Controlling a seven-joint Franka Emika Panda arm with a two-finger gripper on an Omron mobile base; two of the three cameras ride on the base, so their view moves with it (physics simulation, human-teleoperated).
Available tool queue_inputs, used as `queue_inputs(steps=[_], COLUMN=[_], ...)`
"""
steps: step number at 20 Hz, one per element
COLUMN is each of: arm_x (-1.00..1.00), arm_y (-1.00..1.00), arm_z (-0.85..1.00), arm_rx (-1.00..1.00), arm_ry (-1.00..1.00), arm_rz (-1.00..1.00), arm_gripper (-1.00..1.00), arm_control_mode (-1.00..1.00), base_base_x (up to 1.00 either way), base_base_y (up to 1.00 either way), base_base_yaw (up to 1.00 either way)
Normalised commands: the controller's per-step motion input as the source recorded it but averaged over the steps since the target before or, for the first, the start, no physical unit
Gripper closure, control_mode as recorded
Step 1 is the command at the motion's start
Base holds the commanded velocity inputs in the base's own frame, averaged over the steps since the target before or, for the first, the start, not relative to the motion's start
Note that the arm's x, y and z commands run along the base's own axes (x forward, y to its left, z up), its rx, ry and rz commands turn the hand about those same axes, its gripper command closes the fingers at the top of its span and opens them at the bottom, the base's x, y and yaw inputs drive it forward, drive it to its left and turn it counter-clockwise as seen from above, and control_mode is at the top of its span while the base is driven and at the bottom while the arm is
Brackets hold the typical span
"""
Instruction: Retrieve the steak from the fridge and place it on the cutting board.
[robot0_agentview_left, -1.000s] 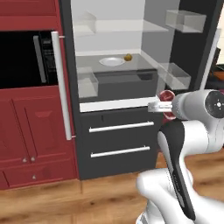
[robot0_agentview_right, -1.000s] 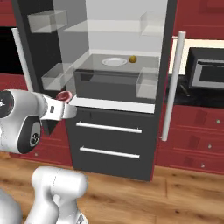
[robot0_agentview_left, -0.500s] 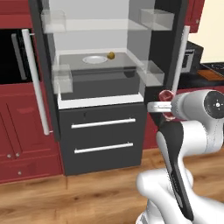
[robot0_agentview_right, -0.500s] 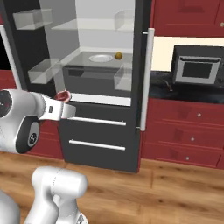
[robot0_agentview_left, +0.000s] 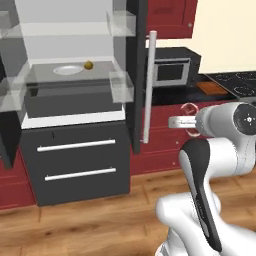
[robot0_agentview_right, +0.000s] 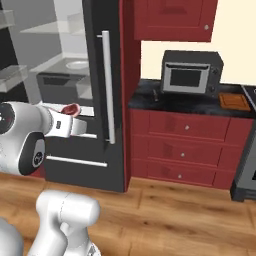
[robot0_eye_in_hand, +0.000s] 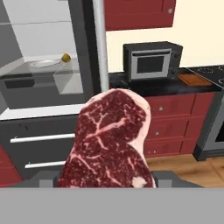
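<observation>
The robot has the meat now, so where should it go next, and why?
Probably keep driving right toward the counter. The gripper holds the steak, out of the fridge. The cutting board lies far right, beyond the toaster oven.

I was in a home kitchen: red cabinets (robot0_agentview_right: 187, 135) ran under a dark countertop (robot0_agentview_right: 190, 102) that carried a black toaster oven (robot0_agentview_right: 192, 72) and a wooden cutting board (robot0_agentview_right: 234, 101). A tall dark-grey fridge (robot0_agentview_left: 75, 165) stood open beside them, and wood planks (robot0_agentview_right: 175, 215) covered the floor.
</observation>
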Motion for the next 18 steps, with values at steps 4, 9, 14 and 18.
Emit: queue_inputs(steps=[4,9,14,18], arm_x=[0.00,0.00,0.00,0.00], arm_y=[0.00,0.00,0.00,0.00], arm_z=[0.00,0.00,0.00,0.00], arm_rx=[0.00,0.00,0.00,0.00], arm_ry=[0.00,0.00,0.00,0.00], arm_rz=[0.00,0.00,0.00,0.00], arm_gripper=[1.00,1.00,1.00,1.00], arm_control_mode=[1.00,1.00,1.00,1.00], base_base_x=[0.00,0.00,0.00,0.00], base_base_y=[-0.97,-1.00,-0.98,-0.94], base_base_yaw=[0.00,0.00,0.00,0.00])
